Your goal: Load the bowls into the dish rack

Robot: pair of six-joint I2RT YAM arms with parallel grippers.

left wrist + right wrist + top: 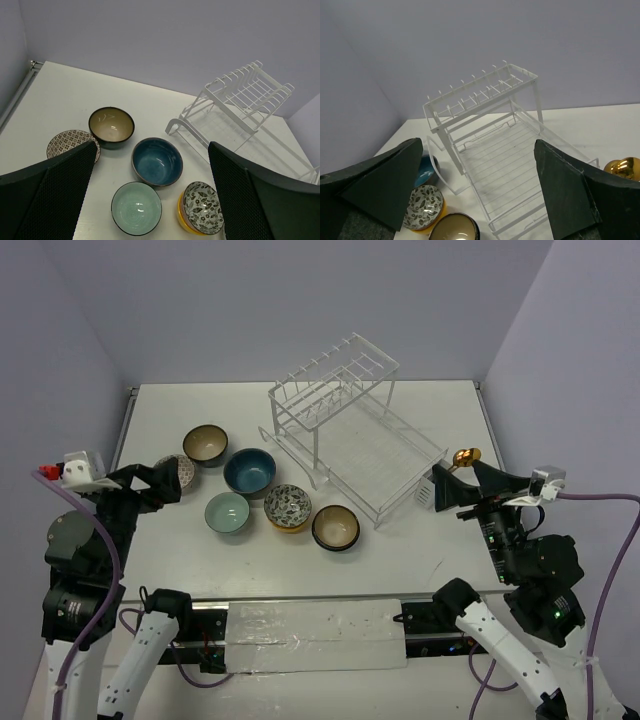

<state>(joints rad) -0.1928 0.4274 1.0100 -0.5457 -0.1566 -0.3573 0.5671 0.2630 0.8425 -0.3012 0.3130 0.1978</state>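
Top external view puts me at the first step, as I read it: six bowls (249, 472) stand mouth-up in a cluster on the tabletop (180, 405), just left of the dish rack (345, 430), and none is in it. My left gripper (165, 485) hangs with its jaws spread wide and empty beside the small patterned bowl (181, 471) at the cluster's left edge. My right gripper (440, 490) is likewise wide and empty, by the rack's near right corner and the gold spoon (466, 456). The rack's long axis runs diagonally, its raised slotted shelf at the far left end and its lower tray reaching toward my right arm. Next, I judge, one gripper must drop over a bowl's rim, pinch the wall, then carry it across.
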